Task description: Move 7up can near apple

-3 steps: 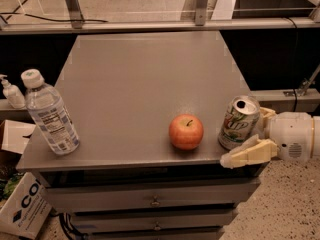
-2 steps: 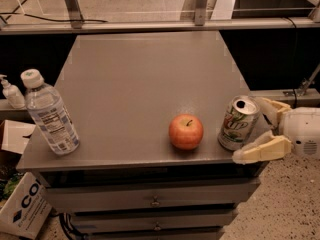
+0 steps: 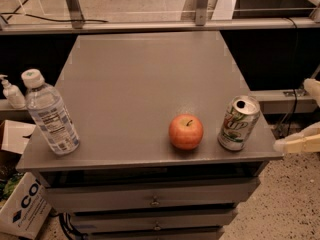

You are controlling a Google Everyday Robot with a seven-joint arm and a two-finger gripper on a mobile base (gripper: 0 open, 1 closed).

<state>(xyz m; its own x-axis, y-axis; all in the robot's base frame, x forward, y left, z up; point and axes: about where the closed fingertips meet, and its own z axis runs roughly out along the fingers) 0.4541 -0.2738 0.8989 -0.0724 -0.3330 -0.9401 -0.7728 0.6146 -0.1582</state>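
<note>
Standing at the front right corner of the grey worktop (image 3: 150, 74): one 7up can (image 3: 239, 123), silvery-white with green and red marks, on its base, opened top facing up. It is near the worktop's right edge and front edge.

Item beside it: one apple (image 3: 186, 131), red-orange, stem up, just left of the can with a narrow gap between them; the two do not touch.

Item at the front left corner: one clear plastic water bottle (image 3: 50, 114) with a white cap and paper label, well apart from the apple and can.

My end effector (image 3: 295, 116): off the worktop's right side, just beyond the can and not touching it. One pale finger (image 3: 297, 144) shows low beside the corner, the other is cut by the right border higher up; they stand wide apart and grip nothing.

Surroundings: drawers (image 3: 155, 199) under the worktop, a pump dispenser (image 3: 12, 91) on a ledge at far left, a cardboard box (image 3: 22, 209) on the floor at lower left.
</note>
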